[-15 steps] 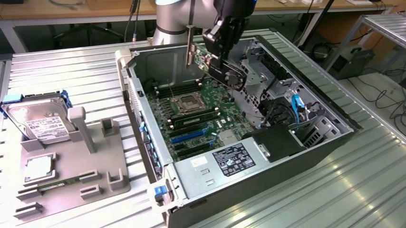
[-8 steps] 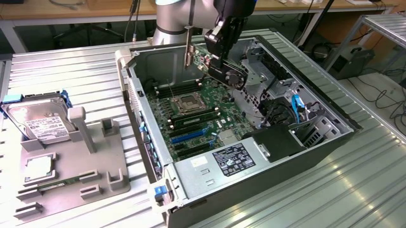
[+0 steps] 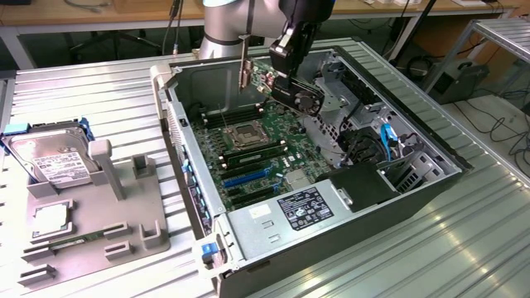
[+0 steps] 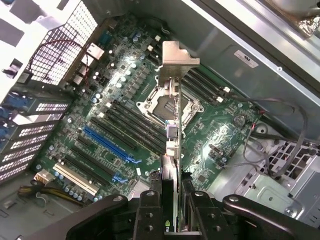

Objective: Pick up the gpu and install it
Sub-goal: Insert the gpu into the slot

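The gpu [image 3: 260, 77] hangs in the air above the far end of the open computer case [image 3: 431, 180], its silvery end bracket [image 3: 246, 74] standing upright at the card's left end in the exterior view. My gripper [image 3: 280, 81] is shut on the card's edge. In the wrist view the gpu [image 4: 172, 135] appears edge-on, clamped between the two black fingers [image 4: 150, 212] of my gripper [image 4: 172, 215], with its bracket [image 4: 175, 62] over the processor socket [image 4: 167, 102]. The blue expansion slot [image 4: 110, 145] lies off to one side of the card, nothing plugged into it.
On the exterior view's left a grey holder plate [image 3: 91, 217] carries a silver hard drive [image 3: 49, 158], a processor [image 3: 51, 220] and a memory stick [image 3: 74, 242]. The power supply [image 3: 302, 208] and drive cage [image 3: 364, 143] crowd the case's near and right sides.
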`<state>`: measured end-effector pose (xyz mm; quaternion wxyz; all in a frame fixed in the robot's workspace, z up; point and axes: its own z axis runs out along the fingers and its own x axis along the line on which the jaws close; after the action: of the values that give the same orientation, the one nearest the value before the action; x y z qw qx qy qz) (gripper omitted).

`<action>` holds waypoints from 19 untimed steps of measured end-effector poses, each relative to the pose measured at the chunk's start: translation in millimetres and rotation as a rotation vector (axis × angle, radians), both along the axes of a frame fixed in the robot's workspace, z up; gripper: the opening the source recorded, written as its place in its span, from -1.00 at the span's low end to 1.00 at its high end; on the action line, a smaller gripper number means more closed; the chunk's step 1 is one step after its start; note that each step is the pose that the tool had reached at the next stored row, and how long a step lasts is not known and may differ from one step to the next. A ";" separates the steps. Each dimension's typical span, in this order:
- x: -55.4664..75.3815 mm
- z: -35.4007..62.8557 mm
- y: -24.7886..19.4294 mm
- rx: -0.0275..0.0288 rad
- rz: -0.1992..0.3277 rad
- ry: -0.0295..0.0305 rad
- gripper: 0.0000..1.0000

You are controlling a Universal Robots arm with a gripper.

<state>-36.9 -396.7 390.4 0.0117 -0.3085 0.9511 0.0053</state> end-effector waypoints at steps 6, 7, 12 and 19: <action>0.0 0.0 0.0 0.0001 0.052 0.0000 -0.48; 0.0 0.0 0.0 0.0000 0.061 0.0000 -0.48; 0.0 0.0 0.0 -0.0004 0.111 0.0000 -0.48; 0.0 -0.1 0.0 -0.0004 0.187 0.0000 -0.48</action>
<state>-36.9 -396.7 390.3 0.0111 -0.3959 0.9182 0.0062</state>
